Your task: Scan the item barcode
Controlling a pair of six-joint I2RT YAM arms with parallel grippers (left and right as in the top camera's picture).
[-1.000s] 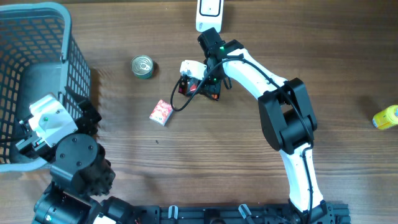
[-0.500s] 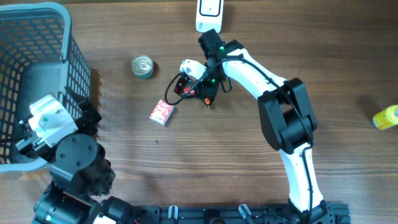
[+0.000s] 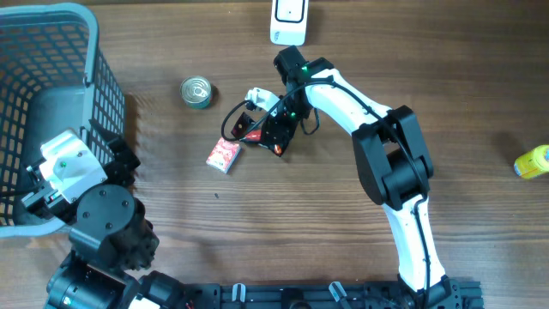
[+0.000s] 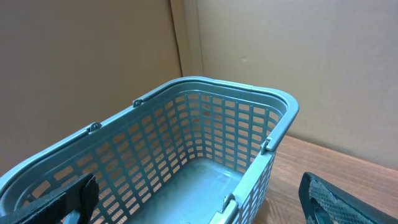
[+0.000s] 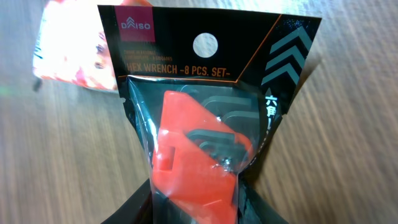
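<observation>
Right jaws clamp the hex wrench pack (image 5: 199,112) opposite its hang hole, at the desk (image 5: 62,162): light, slick film, likely slippery. Left jaws gape.

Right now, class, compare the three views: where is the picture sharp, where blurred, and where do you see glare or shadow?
Right wrist: pack print sharp, faint sheen on its plastic; box at top left blurred. Left wrist: basket clear, fingers at the bottom corners dark and soft. Overhead: even light, soft shadow beside the basket, glint on the can.
</observation>
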